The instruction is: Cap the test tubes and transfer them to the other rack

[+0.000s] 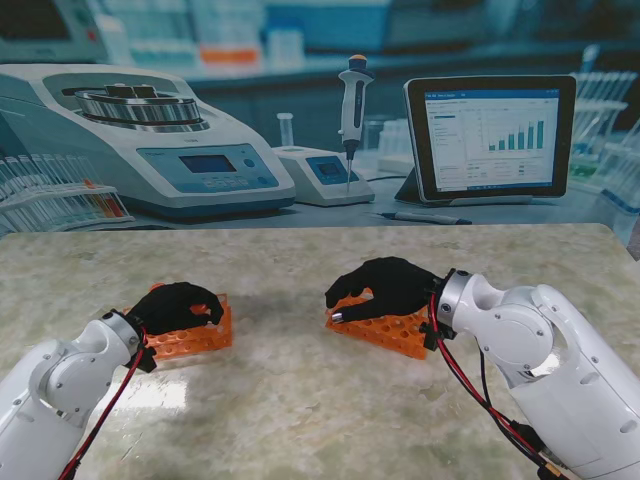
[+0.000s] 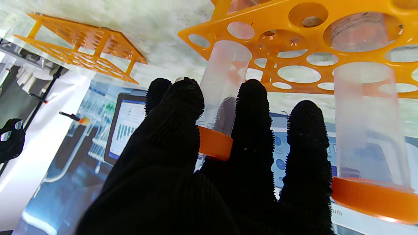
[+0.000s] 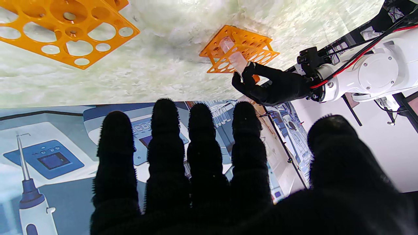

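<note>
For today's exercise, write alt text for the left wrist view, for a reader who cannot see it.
The black-gloved left hand opens its fingers around a clear test tube with an orange cap, standing in an orange rack. A second capped tube stands beside it; another orange rack sits farther across the marble table.

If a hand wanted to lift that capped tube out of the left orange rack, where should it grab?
Judging by its pose, grip the clear tube wall just under the orange cap, fingers on opposite sides, coming from overhead. It stands upright in the rack, so only that end is free.
</note>
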